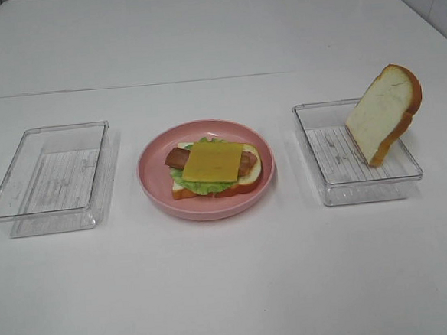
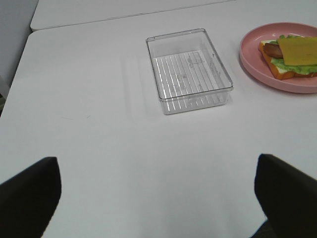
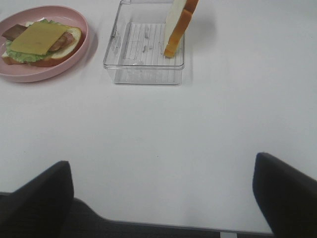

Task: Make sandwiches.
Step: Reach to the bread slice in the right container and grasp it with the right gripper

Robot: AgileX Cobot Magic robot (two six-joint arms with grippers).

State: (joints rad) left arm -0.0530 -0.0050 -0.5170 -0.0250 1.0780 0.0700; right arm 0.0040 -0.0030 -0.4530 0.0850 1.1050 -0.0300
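With the plate (image 1: 154,189) holding bread, lettuce, bacon and cheese (image 1: 212,161), you're at the topping step: both grippers, left (image 2: 158,198) and right (image 3: 163,196), stand wide and empty, so the right must grasp the slice (image 1: 382,114) leaning in the tray (image 1: 363,188) right of the plate.

Plate (image 2: 257,69) & both grippers' (image 2: 158,198) tips cut by frame.

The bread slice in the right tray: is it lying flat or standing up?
Standing, tilted. The bread slice rests on its lower edge inside the right clear tray, its top leaning past the tray's far corner.
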